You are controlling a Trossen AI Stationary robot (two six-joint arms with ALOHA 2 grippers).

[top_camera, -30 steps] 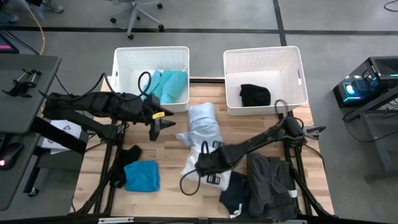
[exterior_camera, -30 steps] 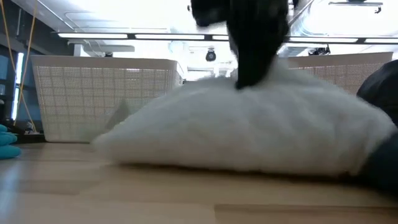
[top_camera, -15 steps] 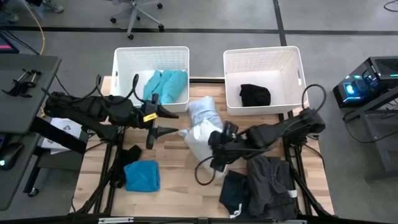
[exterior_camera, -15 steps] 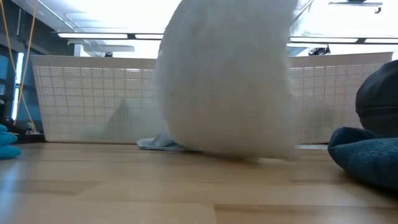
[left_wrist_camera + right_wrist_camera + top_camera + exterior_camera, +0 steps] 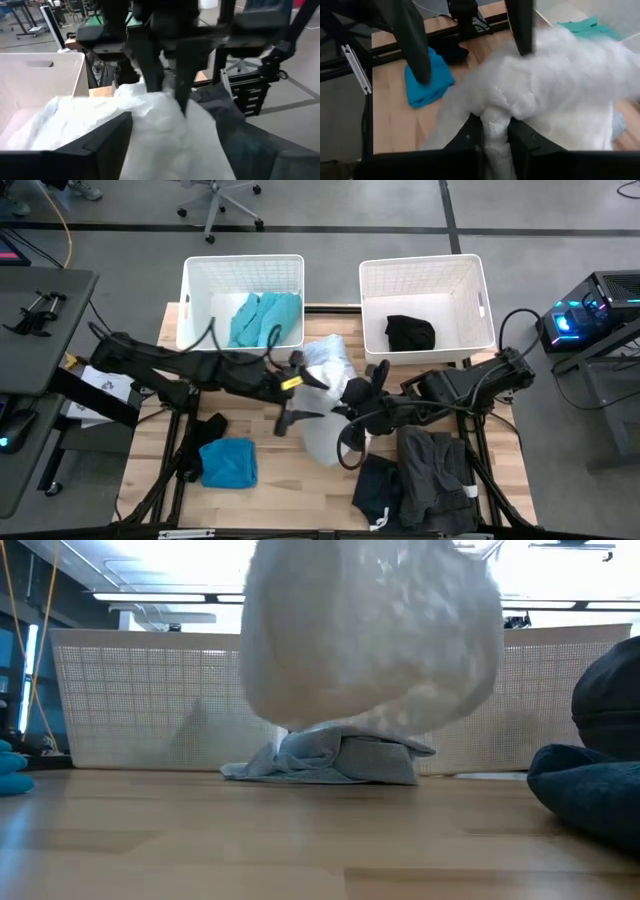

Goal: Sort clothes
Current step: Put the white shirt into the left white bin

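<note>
– What has the right gripper (image 5: 350, 402) got?
– It's clamped on the white garment (image 5: 322, 435), lifted at frame centre.
– And the left gripper (image 5: 300, 394)?
– Fingers spread, just left of that garment, near the pale blue garment (image 5: 328, 358) on the table (image 5: 150, 435).

- White garment (image 5: 322, 435): you see it bunched and hanging clear of the table at centre
- Pale blue one (image 5: 328, 358): crumpled on the table just behind it
- Bright blue one (image 5: 229, 462): folded, front left
- Teal pieces (image 5: 266, 318): in the left basket
- Black one (image 5: 410, 333): in the right basket
- Dark grey (image 5: 437, 470) and navy (image 5: 378, 488) heap: front right
</note>
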